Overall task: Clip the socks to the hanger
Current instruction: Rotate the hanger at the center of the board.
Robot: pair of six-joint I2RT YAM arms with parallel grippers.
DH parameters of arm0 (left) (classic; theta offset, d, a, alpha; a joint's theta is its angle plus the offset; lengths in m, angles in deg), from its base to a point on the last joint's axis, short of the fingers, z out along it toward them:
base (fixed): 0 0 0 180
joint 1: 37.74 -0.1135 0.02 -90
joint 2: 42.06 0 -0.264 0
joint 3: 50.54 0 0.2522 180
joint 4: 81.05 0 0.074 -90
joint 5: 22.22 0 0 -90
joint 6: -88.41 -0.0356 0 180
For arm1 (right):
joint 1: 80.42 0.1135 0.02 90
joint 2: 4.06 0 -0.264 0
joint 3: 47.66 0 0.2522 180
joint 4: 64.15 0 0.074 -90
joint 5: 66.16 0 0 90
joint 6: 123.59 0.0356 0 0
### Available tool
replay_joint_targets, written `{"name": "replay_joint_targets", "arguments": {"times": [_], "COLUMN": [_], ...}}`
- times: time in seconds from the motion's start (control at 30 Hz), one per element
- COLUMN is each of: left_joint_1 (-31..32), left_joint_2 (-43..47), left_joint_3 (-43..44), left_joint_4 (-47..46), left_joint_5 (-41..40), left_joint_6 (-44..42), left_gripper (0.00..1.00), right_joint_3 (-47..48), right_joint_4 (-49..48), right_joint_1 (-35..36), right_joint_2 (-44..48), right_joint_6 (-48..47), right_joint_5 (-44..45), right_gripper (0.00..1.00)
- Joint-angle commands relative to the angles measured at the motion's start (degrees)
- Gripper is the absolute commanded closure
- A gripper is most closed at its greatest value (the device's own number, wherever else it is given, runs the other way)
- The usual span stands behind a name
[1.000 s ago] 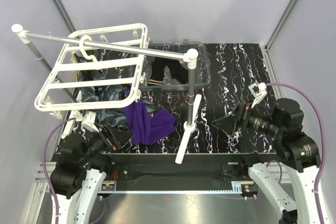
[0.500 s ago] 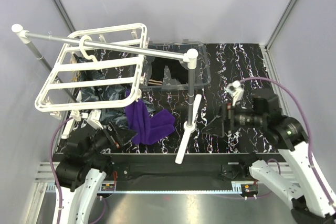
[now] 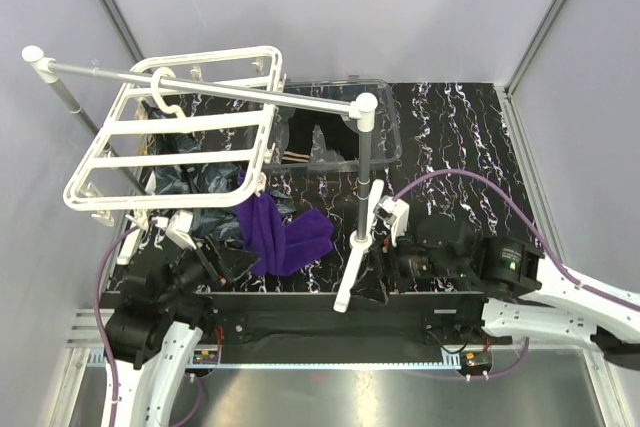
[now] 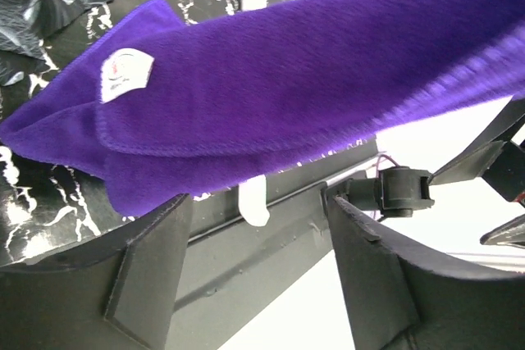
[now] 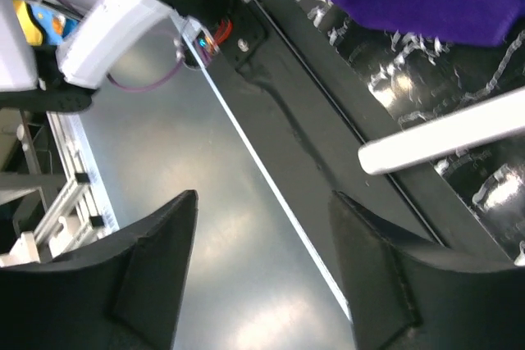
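No legible text, white tag [image 4: 127,74] on purple sock [image 4: 287,79] (print blurred)

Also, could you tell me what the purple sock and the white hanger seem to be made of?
Purple sock: soft fleecy fabric, matte, judging by its fuzzy nap. Hanger: probably moulded plastic, glossy white, judging by its smooth rounded bars.
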Motion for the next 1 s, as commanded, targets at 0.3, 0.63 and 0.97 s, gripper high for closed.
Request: {"name": "replay_joint_targets", "arguments": {"times": [0.3, 0.63, 0.97], "left_joint_1": [-0.04, 0.05, -0.04], "left_joint_2": [10.58, 9.97, 10.58], "left_joint_3": [6.29, 15.95, 20.10], "left_joint_4": [-4.54, 2.55, 8.99], "left_joint_5": [8.73, 5.41, 0.56], "left_joint_6": [7.95, 2.69, -0.57], "left_gripper": [0.38, 0.47, 0.47], "right_joint_3": [5.32, 11.12, 17.19], "right_joint_4": [-27.56, -44.02, -46.31], "right_joint_1": [13.62, 13.62, 13.62], "right_joint_2": [-15.41, -30.18, -40.82], "right_joint_6": [-9.30, -21.69, -22.58], "right_joint_5": [23.20, 35.60, 40.62], "right_gripper": [0.33, 0.39, 0.43]}}
